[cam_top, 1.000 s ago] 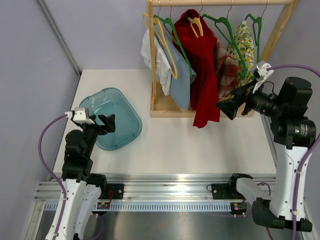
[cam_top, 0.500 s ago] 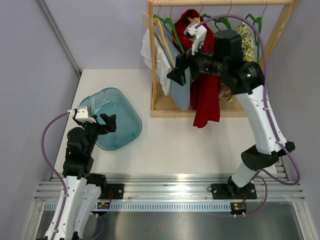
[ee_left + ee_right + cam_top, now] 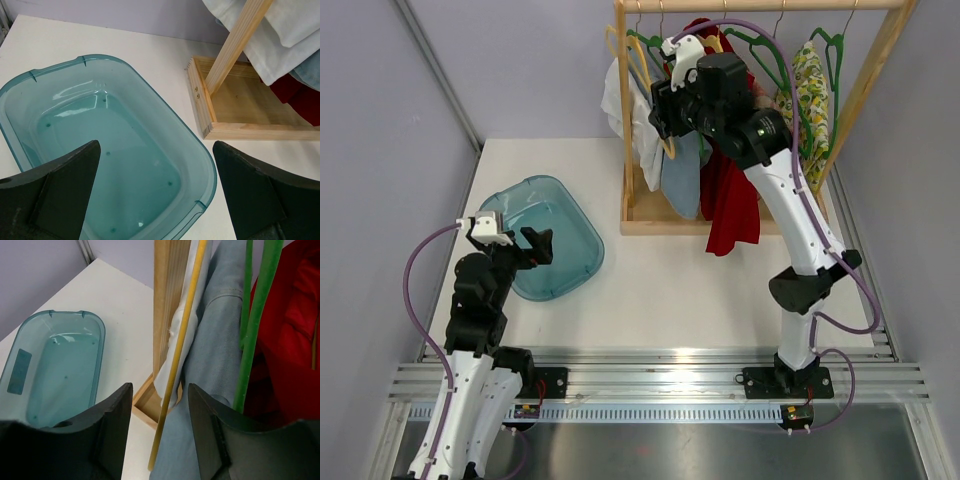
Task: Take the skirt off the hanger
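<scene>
Fingers (image 3: 65,190) of the left gripper (image 3: 156,150) stand spread wide, holding nothing, over the teal tub (image 3: 55,65) on the table (image 3: 150,45); beyond the tub stands the wooden rack (image 3: 235,45); the right gripper (image 3: 160,390) is up among the hung clothes, its fingers (image 3: 107,440) partly spread and clasping nothing, a yellow hanger (image 3: 181,335) and white cloth (image 3: 162,377) in the gap between them; the denim skirt (image 3: 215,340) hangs on the rack just beside that gap, next to a green hanger (image 3: 255,325); a red garment (image 3: 295,340) hangs past it.
</scene>
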Controlling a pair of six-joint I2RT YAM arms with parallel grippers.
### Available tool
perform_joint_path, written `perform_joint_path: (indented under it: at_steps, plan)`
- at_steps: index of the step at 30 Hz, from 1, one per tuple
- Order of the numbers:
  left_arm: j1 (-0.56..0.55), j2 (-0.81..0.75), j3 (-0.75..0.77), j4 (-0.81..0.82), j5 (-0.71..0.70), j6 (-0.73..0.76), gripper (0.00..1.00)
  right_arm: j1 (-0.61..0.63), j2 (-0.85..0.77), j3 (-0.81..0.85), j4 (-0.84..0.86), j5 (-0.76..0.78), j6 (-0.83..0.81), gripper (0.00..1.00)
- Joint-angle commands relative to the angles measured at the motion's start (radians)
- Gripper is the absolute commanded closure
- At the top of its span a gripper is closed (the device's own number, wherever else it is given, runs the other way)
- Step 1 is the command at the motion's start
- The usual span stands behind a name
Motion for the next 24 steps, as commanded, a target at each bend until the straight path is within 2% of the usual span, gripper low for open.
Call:
perform_joint_path:
  at_steps: [1, 4, 6, 9, 10, 12, 24]
  plan:
    - [-0.001, 0.002, 0.042, 0.043, 0.023, 0.005, 0.01, 0.002, 0.047, 0.059, 0.060, 0.062, 0.009, 0.45]
    - [-0.001, -0.001, 0.042, 0.043, 0.023, 0.004, 0.01, 0.000, 0.084, 0.086, 0.063, 0.090, 0.000, 0.47]
    - [-0.001, -0.004, 0.042, 0.043, 0.027, 0.004, 0.01, 0.000, 0.096, 0.105, 0.070, 0.094, -0.003, 0.53]
    - [-0.001, -0.004, 0.042, 0.043, 0.028, 0.004, 0.01, 0.000, 0.107, 0.115, 0.090, 0.111, -0.011, 0.72]
    - [-0.001, -0.006, 0.042, 0.043, 0.028, 0.002, 0.01, 0.000, 0.105, 0.120, 0.092, 0.114, -0.011, 0.86]
    - [-0.001, -0.006, 0.041, 0.045, 0.031, 0.002, 0.01, 0.000, 0.099, 0.129, 0.101, 0.120, -0.013, 0.99]
    - [-0.001, -0.006, 0.041, 0.049, 0.045, -0.002, 0.01, 0.000, -0.043, 0.174, 0.164, 0.094, 0.017, 1.00]
